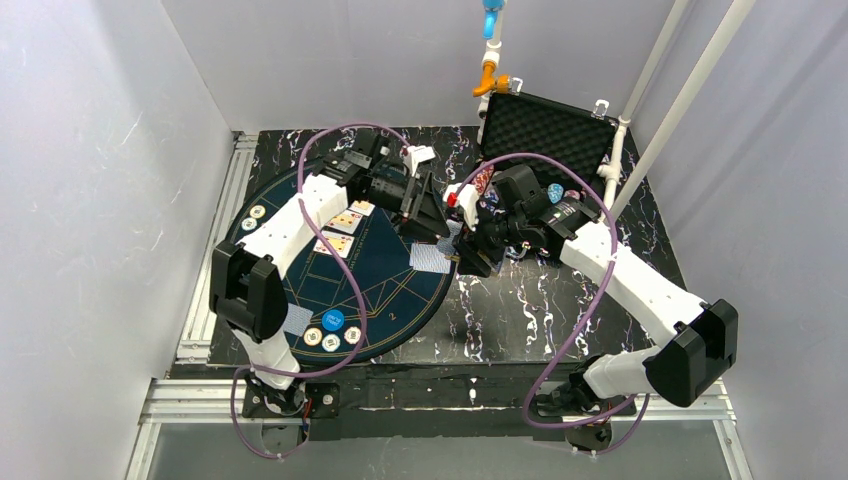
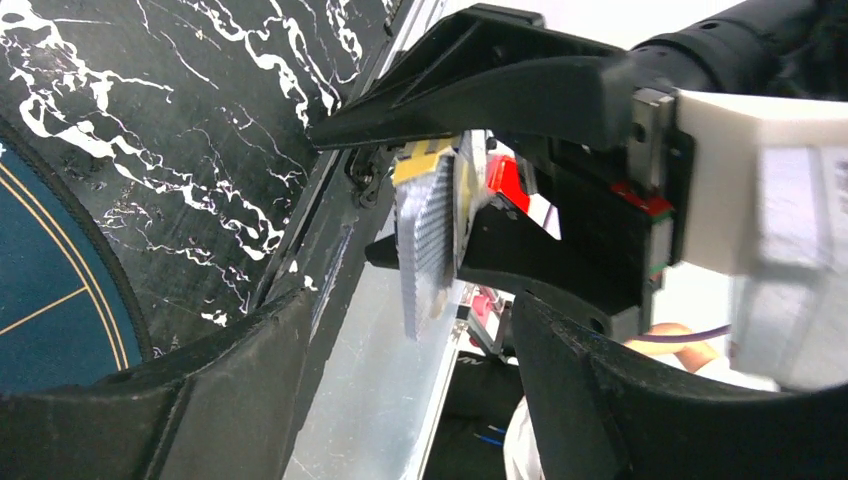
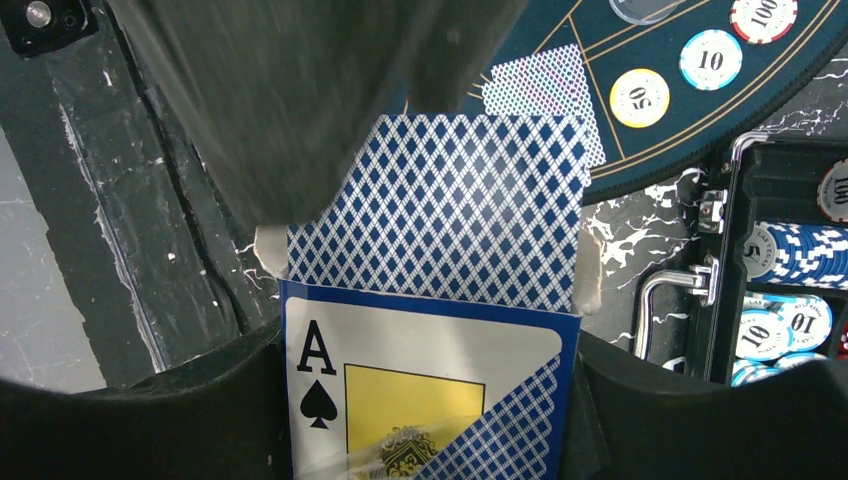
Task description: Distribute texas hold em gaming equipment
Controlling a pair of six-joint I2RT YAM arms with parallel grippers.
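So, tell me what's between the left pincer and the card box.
Blue-backed cards poking out of the card box, held by the right pincer; the right wrist view shows it.

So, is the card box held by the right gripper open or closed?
Open. The card box has its side flaps apart, and blue-backed cards stick out of its top.

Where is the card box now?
The card box is in the right gripper, mid-table in the top view, by the right edge of the mat, near the case.
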